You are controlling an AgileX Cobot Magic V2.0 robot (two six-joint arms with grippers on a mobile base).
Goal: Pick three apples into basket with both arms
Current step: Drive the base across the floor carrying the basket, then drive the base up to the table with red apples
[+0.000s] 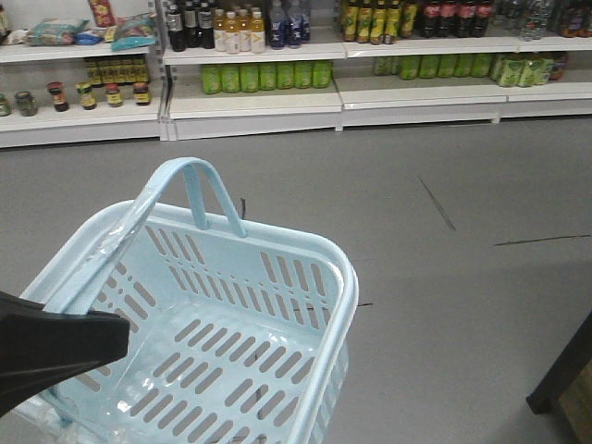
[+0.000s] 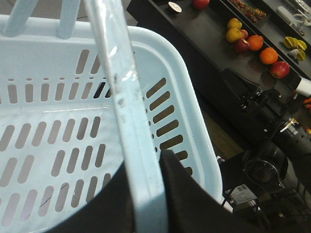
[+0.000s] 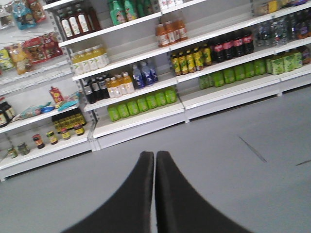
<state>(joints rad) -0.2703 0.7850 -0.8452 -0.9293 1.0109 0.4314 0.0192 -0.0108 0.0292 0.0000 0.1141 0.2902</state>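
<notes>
Hanging empty by one hoop handle point(image 2: 121, 97), the pale blue basket point(image 1: 348, 287) is clamped in the left gripper point(image 2: 148, 187); a slip or swing could tip it. Red apples point(image 2: 279, 69) lie well apart from it on the dark counter point(image 2: 204, 34) among oranges point(image 2: 268, 56), inviting a mistaken pick. The right gripper point(image 3: 154, 184) is closed on nothing, facing shelves point(image 3: 146, 119).

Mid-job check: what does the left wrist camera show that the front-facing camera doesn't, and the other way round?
Only the left wrist view: the dark counter carrying apples and oranges, and the left hand shut around the handle. Only the front-facing view: stocked shelves and open grey floor. Both: the pale blue basket, with no fruit inside it, and the black left hand at its handle.
</notes>
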